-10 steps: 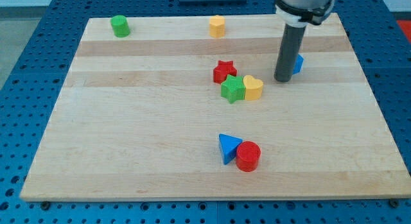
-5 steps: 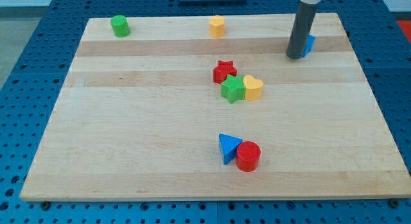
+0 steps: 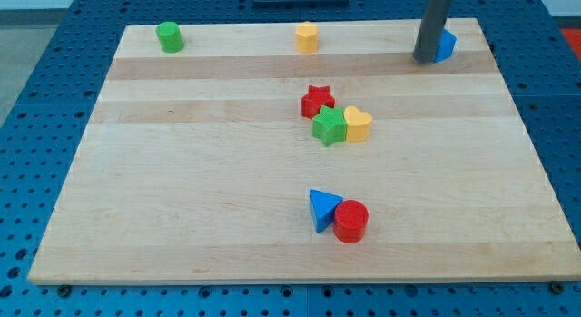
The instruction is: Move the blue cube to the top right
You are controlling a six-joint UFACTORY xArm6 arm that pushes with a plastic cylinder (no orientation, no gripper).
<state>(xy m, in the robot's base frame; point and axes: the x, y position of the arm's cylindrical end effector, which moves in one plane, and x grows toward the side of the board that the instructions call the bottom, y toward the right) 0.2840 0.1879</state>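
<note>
The blue cube (image 3: pixel 446 46) sits near the top right corner of the wooden board (image 3: pixel 182 190), mostly hidden behind my rod. My tip (image 3: pixel 425 59) rests on the board right against the cube's left side, touching it. Only the cube's right part shows past the rod.
A red star (image 3: pixel 317 101), a green star (image 3: pixel 329 125) and a yellow heart (image 3: pixel 359 123) cluster at the middle. A blue triangle (image 3: pixel 321 209) touches a red cylinder (image 3: pixel 350 221) at the bottom middle. A green cylinder (image 3: pixel 169 36) and a yellow block (image 3: pixel 308 36) stand along the top.
My tip has moved up and to the right, pushing the blue cube from the right middle to near the top right corner. The other blocks have not moved.
</note>
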